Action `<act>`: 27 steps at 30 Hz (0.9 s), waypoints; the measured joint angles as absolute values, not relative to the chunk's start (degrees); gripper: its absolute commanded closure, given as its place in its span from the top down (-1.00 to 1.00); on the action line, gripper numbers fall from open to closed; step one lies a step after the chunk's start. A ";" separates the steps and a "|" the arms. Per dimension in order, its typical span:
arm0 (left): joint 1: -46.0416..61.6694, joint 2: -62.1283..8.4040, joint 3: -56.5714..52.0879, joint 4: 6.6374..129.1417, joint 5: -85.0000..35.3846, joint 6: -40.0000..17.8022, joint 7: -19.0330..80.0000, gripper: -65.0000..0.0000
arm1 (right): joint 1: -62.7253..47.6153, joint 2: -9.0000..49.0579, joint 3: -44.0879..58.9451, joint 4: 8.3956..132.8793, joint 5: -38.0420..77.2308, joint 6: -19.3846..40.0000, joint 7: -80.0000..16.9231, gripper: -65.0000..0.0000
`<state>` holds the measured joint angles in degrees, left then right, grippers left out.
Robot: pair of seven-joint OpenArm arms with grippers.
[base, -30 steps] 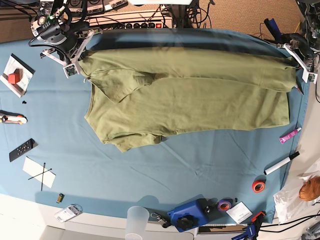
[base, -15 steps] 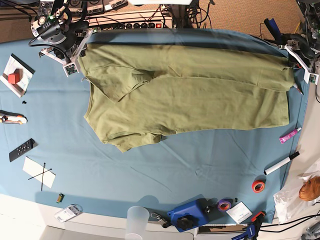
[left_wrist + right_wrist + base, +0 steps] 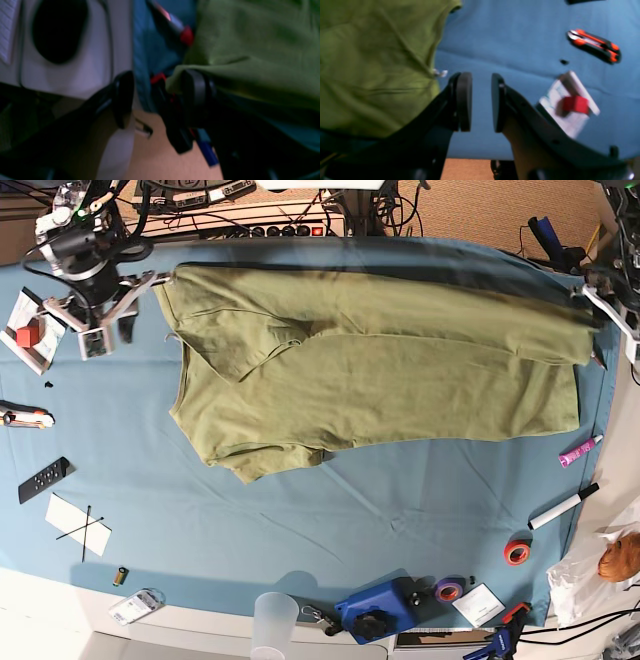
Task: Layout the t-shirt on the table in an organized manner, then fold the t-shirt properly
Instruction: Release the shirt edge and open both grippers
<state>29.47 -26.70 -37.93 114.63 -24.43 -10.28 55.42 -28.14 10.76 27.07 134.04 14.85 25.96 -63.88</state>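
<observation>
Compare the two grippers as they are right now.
The left gripper stands about half open at the table's edge, one finger against the t-shirt's hem; the right gripper is only narrowly open over bare blue cloth, beside the shirt without touching it. Both are black with flat, narrow pads, and neither holds anything.

Red tape roll (image 3: pixel 516 553) and black marker (image 3: pixel 563 506) lie lower right; a black remote (image 3: pixel 43 479) sits left, a red block (image 3: pixel 27 335) upper left.
</observation>
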 measured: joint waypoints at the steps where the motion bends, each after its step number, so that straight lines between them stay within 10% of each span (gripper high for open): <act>1: 29.45 -26.68 -37.93 114.93 -24.40 -10.28 55.40 -0.03 | -27.88 10.76 27.62 134.04 14.85 25.98 -64.42 -0.56; 12: 29.71 -26.65 -37.93 115.26 -22.52 -10.26 67.72 -0.03 | -27.64 10.76 27.86 134.04 14.87 25.98 -64.45 -0.50; 27: 27.46 -26.68 -37.95 115.26 -10.72 -10.44 56.82 -0.03 | -27.29 10.76 27.86 134.04 15.05 24.34 -63.16 -0.24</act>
